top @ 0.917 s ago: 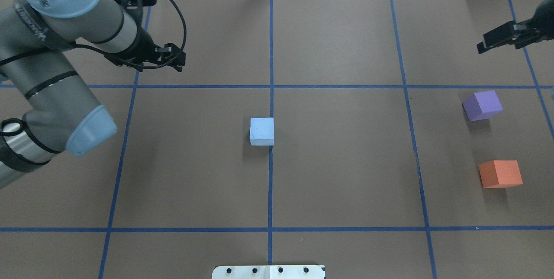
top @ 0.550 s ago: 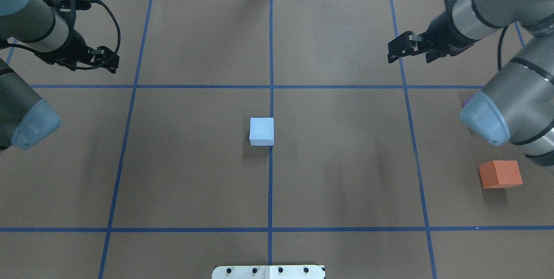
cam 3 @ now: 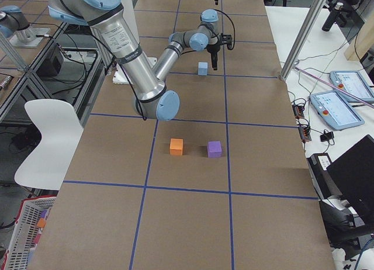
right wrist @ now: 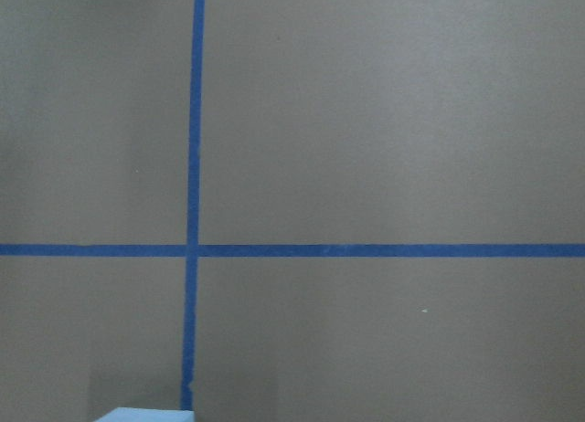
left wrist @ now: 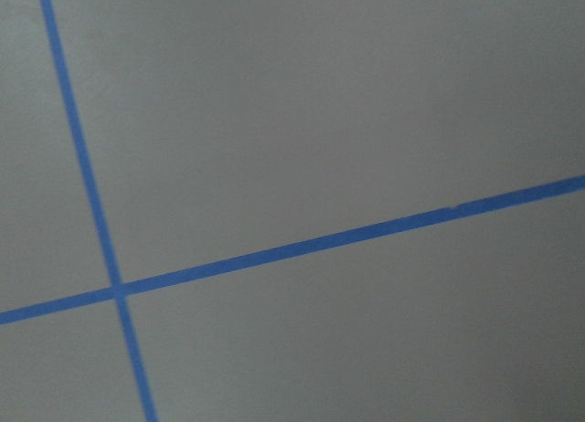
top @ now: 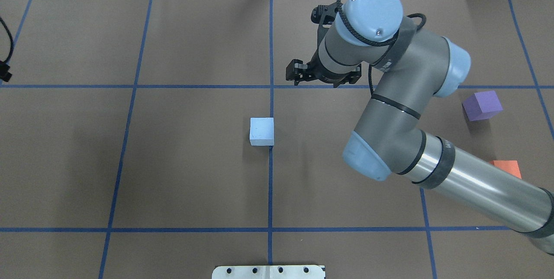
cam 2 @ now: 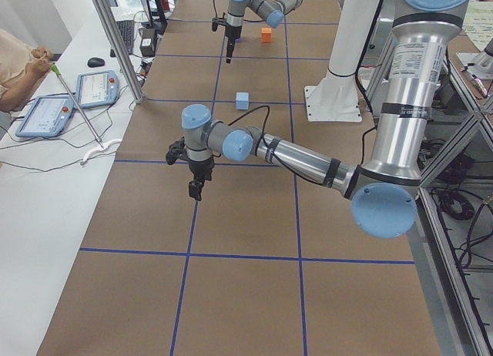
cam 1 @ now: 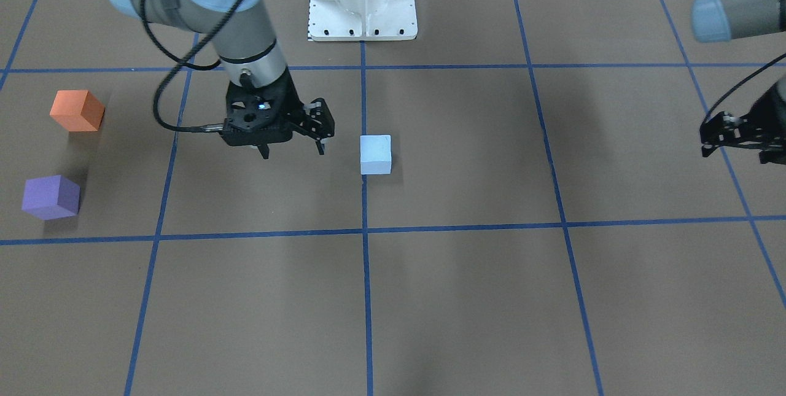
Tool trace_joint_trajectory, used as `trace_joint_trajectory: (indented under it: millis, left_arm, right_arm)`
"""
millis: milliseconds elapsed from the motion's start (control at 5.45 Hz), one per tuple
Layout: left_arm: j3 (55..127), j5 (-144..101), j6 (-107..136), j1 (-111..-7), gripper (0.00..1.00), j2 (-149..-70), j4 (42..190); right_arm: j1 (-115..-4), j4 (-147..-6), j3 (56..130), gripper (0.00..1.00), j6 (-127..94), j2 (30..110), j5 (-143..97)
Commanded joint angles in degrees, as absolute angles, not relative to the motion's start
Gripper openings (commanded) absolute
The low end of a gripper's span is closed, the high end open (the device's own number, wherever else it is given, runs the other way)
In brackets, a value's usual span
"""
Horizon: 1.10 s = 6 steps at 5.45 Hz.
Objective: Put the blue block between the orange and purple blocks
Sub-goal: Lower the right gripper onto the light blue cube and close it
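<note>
The right pincer [cam 1: 292,153] hangs above the counter [cam 1: 466,298] with fingers spread wide and empty, and the blue block [cam 1: 375,154] lies on the counter near it, to its left and a little toward the robot's base, not touching. The block is almost a cube, so I think no long axis matters. The left pincer [cam 1: 734,144] is well apart beyond the block, and it is wide open; the orange block [cam 1: 77,110] and purple block [cam 1: 51,197] sit well to the right pincer's right.

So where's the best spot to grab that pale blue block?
Probably by pinching two opposite side faces of the blue block, coming straight down from above. It sits flat with nothing close beside it, and the right gripper nearby points downward.
</note>
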<state>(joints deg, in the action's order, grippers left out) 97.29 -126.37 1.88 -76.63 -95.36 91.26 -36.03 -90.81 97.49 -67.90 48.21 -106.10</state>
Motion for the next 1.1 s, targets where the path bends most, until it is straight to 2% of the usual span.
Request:
trace_joint_trajectory:
  millis: [0, 183, 917]
  left_arm:
    - [91.5, -130.67, -15.8, -87.78, 1.0, -92.38, 91.23]
    - [91.41, -131.65, -15.82, -87.8, 1.0, -91.94, 91.32]
    - [91.4, -133.68, -15.82, -87.71, 1.0, -89.83, 92.2]
  right_arm:
    - [-29.56, -90.79, 85.86, 1.0, -72.05, 40.39, -100.32]
    - [-26.23, -90.18, 82.3, 1.0, -74.16, 38.6, -98.2]
    - [-24.08, -88.33, 78.5, 1.0, -73.75, 38.5, -95.19]
